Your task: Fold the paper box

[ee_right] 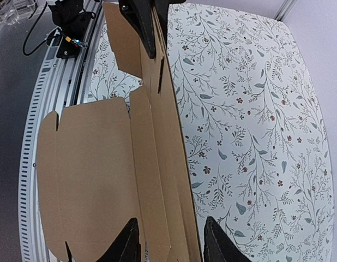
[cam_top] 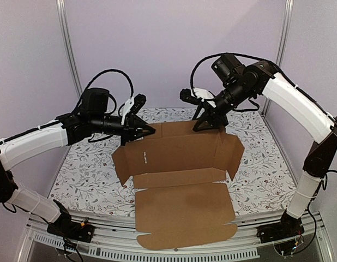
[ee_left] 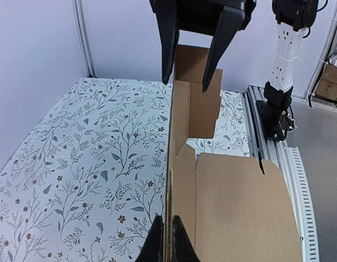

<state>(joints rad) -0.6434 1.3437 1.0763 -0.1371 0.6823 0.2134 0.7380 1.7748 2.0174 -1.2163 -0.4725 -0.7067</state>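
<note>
The paper box [cam_top: 179, 202] is a brown die-cut cardboard sheet held up off the table by its far panel, and its near panel overhangs the front edge. The far panel [cam_top: 174, 143] stands folded up along the back. My left gripper [cam_top: 148, 131] is shut on the left end of that upright panel; in the left wrist view the thin cardboard edge [ee_left: 170, 164] runs straight out from between the left gripper [ee_left: 166, 218]. My right gripper [cam_top: 209, 124] is at the panel's right end, open. In the right wrist view the right gripper [ee_right: 170, 220] straddles the folded strip [ee_right: 163, 136] with a gap on each side.
A floral tablecloth [cam_top: 86, 169] covers the table. A slotted metal rail [cam_top: 103, 243] runs along the near edge, carrying both arm bases. Side flaps [cam_top: 234, 155] stick out at the box's ends. White walls and frame posts [cam_top: 67, 49] close in the back and sides.
</note>
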